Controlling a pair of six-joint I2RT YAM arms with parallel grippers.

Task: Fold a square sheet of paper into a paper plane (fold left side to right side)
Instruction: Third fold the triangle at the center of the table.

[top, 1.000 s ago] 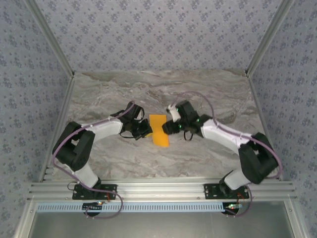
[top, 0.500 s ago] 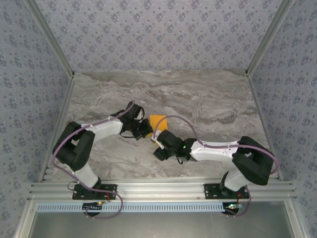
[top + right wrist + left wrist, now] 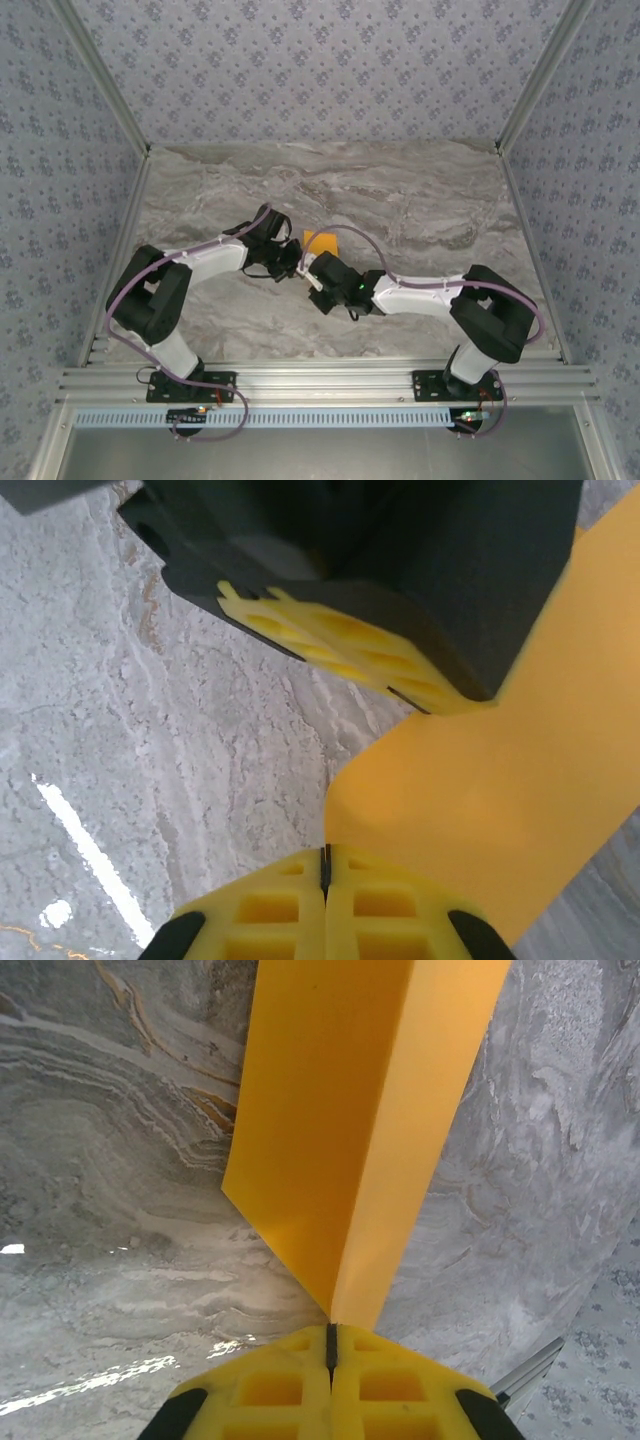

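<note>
Jaws clamped on both sides: we see the left gripper (image 3: 330, 1345) pinching the folded corner of the orange sheet of paper (image 3: 330, 1110). The right gripper (image 3: 325, 865), shut tight, appears to nip an edge of the same sheet just below the left arm's yellow fingertips (image 3: 340, 645). From above, the paper sits mid-frame on the marble table (image 3: 430, 200), its upper end peeking out above the two wrists. Its long axis runs up-frame from the left jaws, leaning slightly right. Both arms touch it; we judge the next crease turns on that free upper end.
</note>
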